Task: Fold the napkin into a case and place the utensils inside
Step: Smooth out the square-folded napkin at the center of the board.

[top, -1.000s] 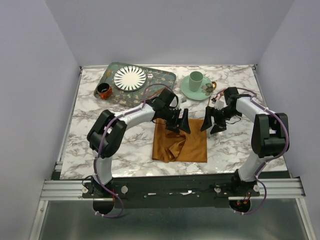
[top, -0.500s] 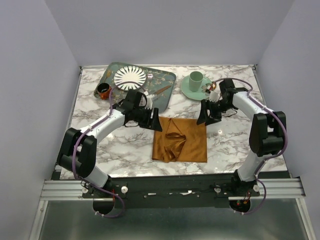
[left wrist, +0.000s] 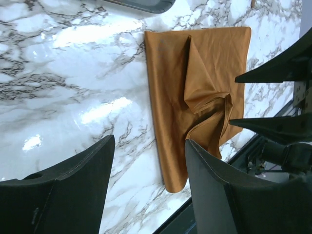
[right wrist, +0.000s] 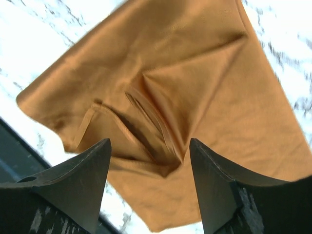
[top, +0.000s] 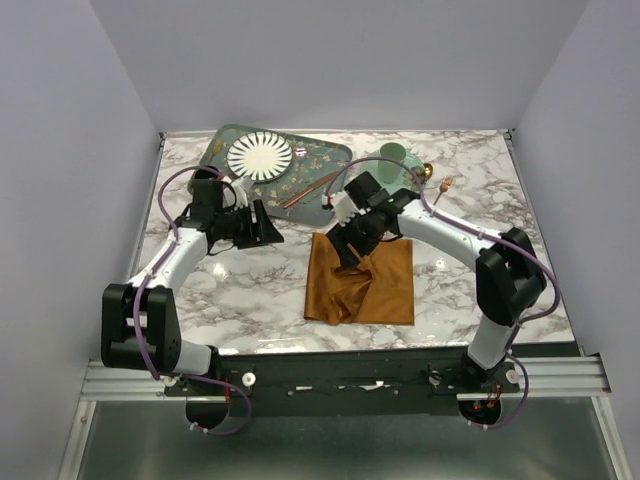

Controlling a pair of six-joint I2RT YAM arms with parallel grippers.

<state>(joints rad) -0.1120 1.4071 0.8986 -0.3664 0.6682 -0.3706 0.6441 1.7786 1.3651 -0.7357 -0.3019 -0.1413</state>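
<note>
Hovering right gripper (right wrist: 148, 141) wide open, empty — rumpled napkin (right wrist: 195, 73) lies directly beneath it. Left gripper (left wrist: 149, 140) open too, holding nothing — napkin sits just ahead of it, apart.

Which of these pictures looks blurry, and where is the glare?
Right wrist view: the napkin is slightly blurred, the table washed out white. Left wrist view: sharp, with bright glare patches on the marble. Top view: evenly lit and crisp.
</note>
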